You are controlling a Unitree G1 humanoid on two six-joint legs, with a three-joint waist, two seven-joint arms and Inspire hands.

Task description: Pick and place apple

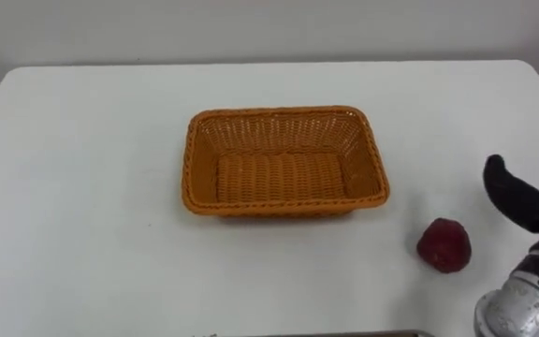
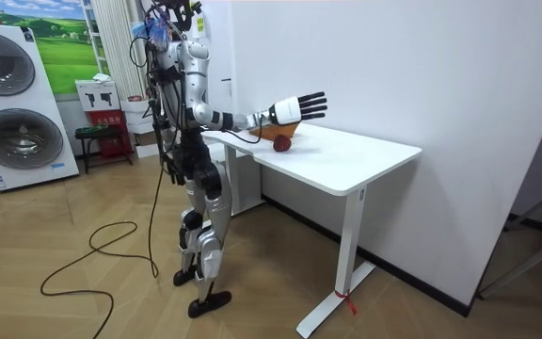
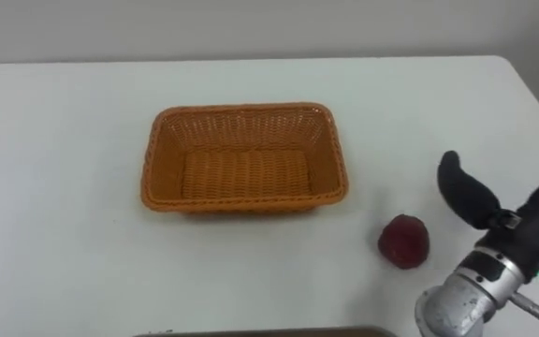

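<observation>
- White table (image 1: 82, 187): the robot stands at its long side, right arm extended over the top. Surface flat and unobstructed around the work.
- Wicker basket (image 1: 284, 113): orange, rectangular, empty, sitting mid-table. Judged to be the place target; its low walls mean the fruit need only be raised a little to pass over the rim.
- Right hand (image 1: 517, 197): fingers straight and spread, holding nothing. In the room view it hovers above the table level, just beside and to the right of the fruit, not touching it.
- Apple (image 1: 444, 245): dark red, resting on the table, to the right of the basket and nearer the robot, apart from the basket wall.
- Step in hand, as judged: the approach to grasp. Recommended: lower the hand until the palm is level with the apple, bring thumb and fingers to opposite sides, and close evenly. A round fruit may roll if nudged on one side first.
</observation>
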